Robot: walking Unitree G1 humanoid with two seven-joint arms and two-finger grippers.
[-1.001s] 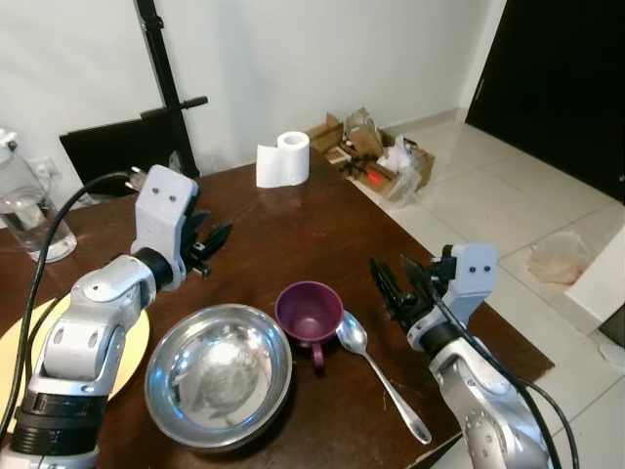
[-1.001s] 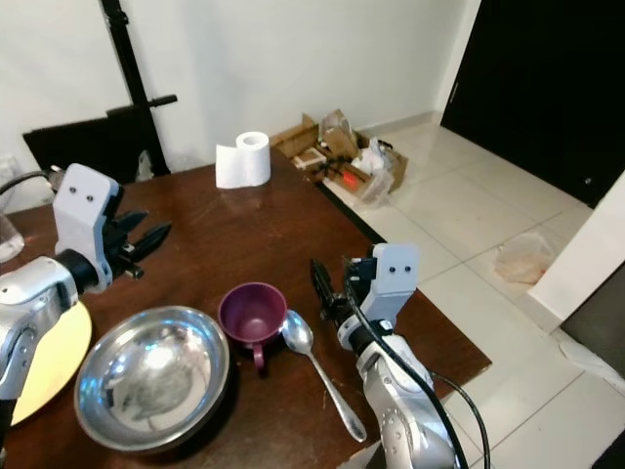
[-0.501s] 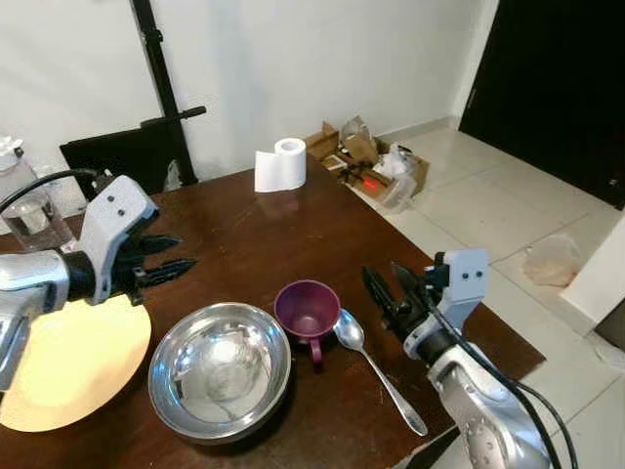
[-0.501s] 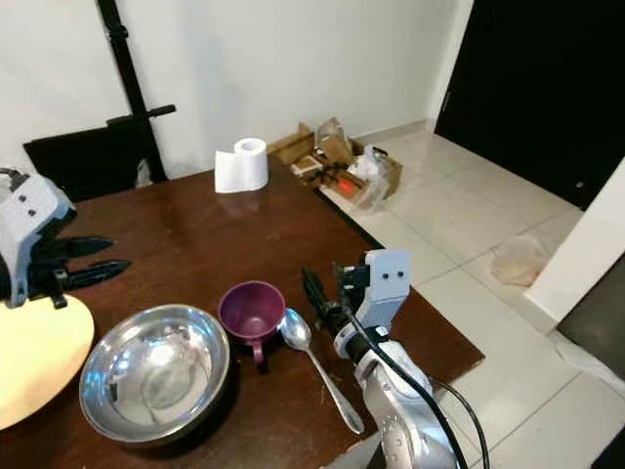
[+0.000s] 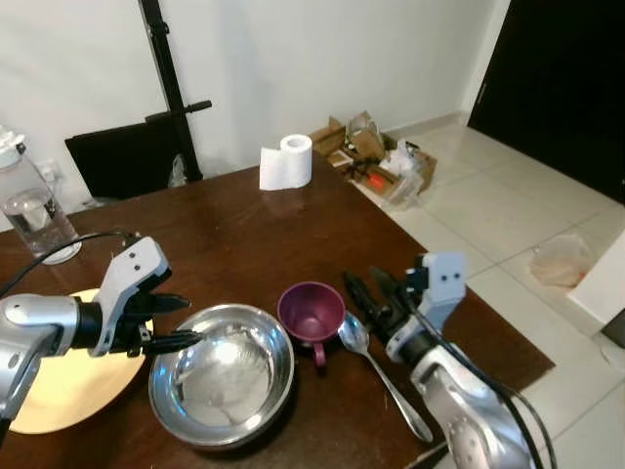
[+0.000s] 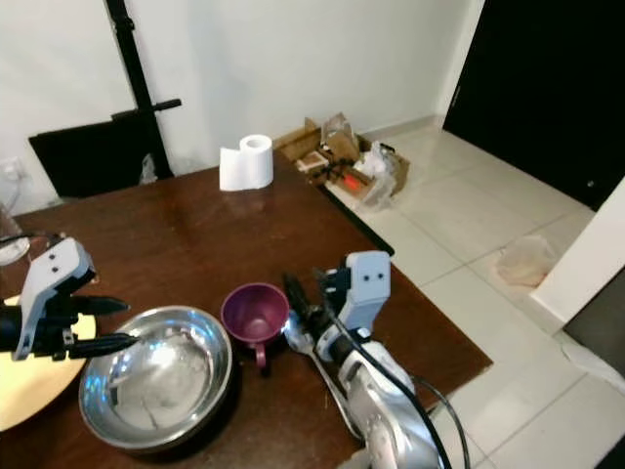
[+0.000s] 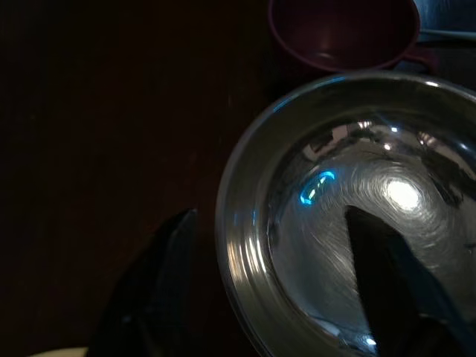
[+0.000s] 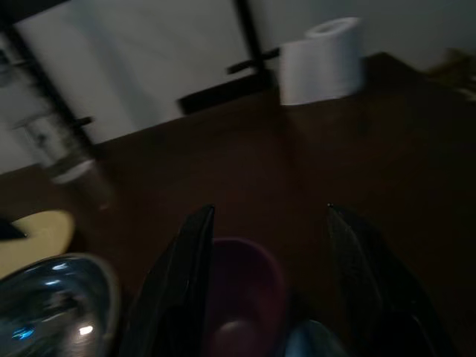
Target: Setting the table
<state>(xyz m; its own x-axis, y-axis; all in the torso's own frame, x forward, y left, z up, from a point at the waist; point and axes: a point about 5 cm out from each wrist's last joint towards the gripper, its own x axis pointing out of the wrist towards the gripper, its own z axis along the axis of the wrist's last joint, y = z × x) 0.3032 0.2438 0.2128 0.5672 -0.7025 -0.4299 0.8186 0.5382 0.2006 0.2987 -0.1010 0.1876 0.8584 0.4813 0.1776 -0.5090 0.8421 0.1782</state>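
On table, steel bowl (image 5: 221, 374) & purple cup (image 5: 311, 313) empty; both tools open, holding nothing.

Table (image 5: 264, 234): dark wood, polished, w/ soft sheen. Bowl (image 5: 223, 374): bright metal, mirror-glossy, fine swirl marks inside. Cup (image 5: 311, 311) at bowl's 2 o'clock: purple plastic, smooth, semi-matt. Spoon (image 5: 376, 366): shiny metal. Plate (image 5: 59, 386) at bowl's 9 o'clock: pale yellow, matt. Paper roll (image 5: 286, 163): white, soft, matt. Jar (image 5: 29, 210): clear, glossy. Floor (image 5: 508, 210): pale glossy tiles. Gripper fingers (image 5: 176, 340): black, matt; arm shells silver, satin.
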